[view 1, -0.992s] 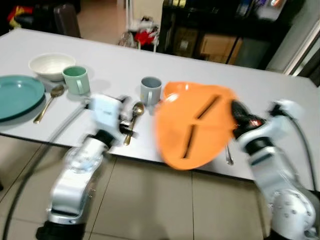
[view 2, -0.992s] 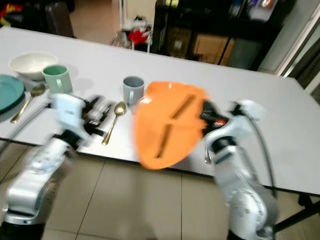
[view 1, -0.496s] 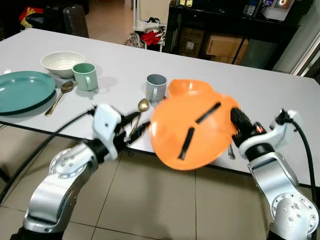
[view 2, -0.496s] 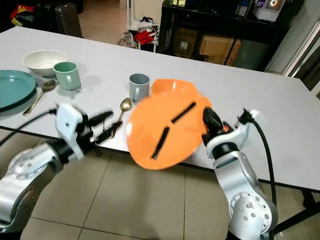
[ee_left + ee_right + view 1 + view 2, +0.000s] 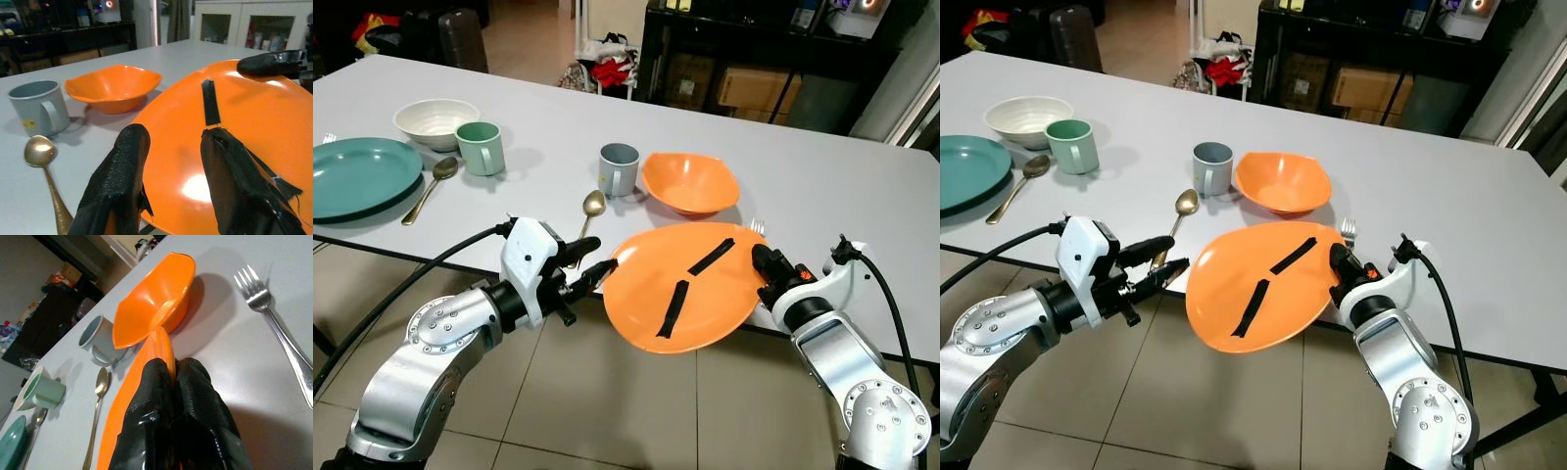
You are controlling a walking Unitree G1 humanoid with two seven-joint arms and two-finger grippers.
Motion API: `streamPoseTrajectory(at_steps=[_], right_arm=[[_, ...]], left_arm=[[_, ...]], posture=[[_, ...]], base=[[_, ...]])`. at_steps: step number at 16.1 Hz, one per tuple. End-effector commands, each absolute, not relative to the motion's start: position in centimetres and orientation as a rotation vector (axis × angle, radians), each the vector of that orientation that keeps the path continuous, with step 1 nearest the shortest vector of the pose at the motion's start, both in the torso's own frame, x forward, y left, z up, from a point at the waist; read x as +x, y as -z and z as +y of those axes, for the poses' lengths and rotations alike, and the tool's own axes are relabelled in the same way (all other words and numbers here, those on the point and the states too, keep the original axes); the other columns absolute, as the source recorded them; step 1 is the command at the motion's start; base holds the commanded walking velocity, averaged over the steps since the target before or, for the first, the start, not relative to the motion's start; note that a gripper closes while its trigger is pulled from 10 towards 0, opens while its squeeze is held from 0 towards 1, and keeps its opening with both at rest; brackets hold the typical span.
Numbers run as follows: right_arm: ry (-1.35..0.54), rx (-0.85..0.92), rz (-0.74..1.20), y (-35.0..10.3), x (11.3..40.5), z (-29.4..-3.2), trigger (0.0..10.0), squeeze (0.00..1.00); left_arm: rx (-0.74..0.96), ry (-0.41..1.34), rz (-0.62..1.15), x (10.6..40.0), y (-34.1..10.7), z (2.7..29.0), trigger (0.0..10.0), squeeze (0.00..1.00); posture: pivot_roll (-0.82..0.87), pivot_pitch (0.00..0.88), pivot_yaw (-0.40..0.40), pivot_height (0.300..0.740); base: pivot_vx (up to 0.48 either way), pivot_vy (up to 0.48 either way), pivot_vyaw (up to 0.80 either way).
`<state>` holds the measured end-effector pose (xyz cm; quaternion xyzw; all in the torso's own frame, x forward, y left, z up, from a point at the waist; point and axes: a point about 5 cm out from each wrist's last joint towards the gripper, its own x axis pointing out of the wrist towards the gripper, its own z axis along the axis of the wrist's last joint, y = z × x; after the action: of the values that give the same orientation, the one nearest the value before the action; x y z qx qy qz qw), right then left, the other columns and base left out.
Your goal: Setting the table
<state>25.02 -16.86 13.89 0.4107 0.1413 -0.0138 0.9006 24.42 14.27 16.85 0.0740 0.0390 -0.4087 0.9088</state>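
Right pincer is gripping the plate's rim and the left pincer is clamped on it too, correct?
Not quite: the left pincer is open beside the plate, not clamped, as the left wrist view shows. The right pincer does grip the rim.

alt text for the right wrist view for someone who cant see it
The right gripper pinches the rim of an orange plate over a white table. Beyond sit an orange bowl, a fork, a grey mug and a spoon.
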Motion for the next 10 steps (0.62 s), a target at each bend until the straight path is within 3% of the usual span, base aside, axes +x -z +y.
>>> streamPoseTrajectory(at_steps=[1, 10], right_arm=[[0.014, 0.877, 0.268, -14.5, 25.3, -16.9, 10.0, 0.0], [0.079, 0.979, 0.295, -13.3, 25.9, -17.5, 10.0, 0.0]], left_arm=[[0.165, 0.878, 0.07, 24.2, -17.3, 13.8, 10.0, 0.0], [0.178, 0.94, 0.108, 23.4, -16.9, 13.5, 10.0, 0.0]], posture=[[0.03, 0.0, -0.077, 0.74], [0.03, 0.0, -0.085, 0.74]], base=[[0.0, 0.0, 0.0], [0.0, 0.0, 0.0]])
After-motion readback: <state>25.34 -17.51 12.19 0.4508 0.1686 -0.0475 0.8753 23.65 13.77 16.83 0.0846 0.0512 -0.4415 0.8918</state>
